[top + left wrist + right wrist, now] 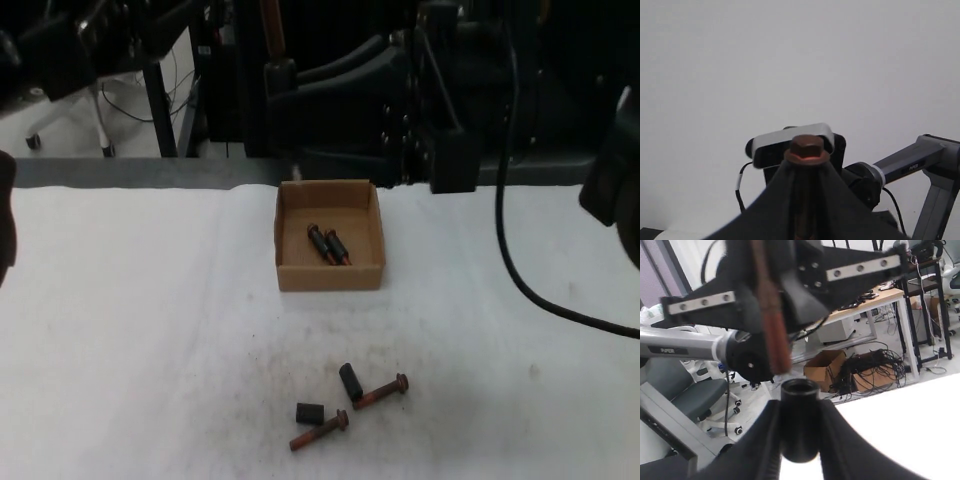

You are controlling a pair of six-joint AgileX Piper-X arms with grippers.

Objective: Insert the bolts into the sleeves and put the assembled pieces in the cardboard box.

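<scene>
Hidden/unclear: the held bolt (806, 150) shows only its hex head clearly in the left wrist view, with the shank buried between the fingers. In the right wrist view its shank is blurred and the head end is cut off. The lower end of the held sleeve (799, 422) is covered by fingers. In the high view, dark arm parts are cut off at both side edges, and which arm is which can't be told.
Left gripper (806, 172): clamped on the held bolt, up off the bench.
Right gripper (799, 410): clamped on the held sleeve, a black one, with its open mouth toward the bolt.
Bolt vs sleeve: the bolt's end is close to the sleeve mouth, slightly off to one side, not inside.
Bolts, unassembled: 3. One is held and two lie on the white cloth (120, 330): front bolt (320, 432) and rear bolt (382, 390).
Sleeves, unassembled: 3. One is held and two are loose: front sleeve (309, 412) just beside the front bolt, rear sleeve (350, 381) beside the rear bolt.
Cardboard box (330, 275): sits mid-bench, beyond the loose parts. It holds 2 assembled pieces (328, 245) lying side by side.
Other: a black cable (510, 250) hangs from an arm over the right of the bench.
</scene>
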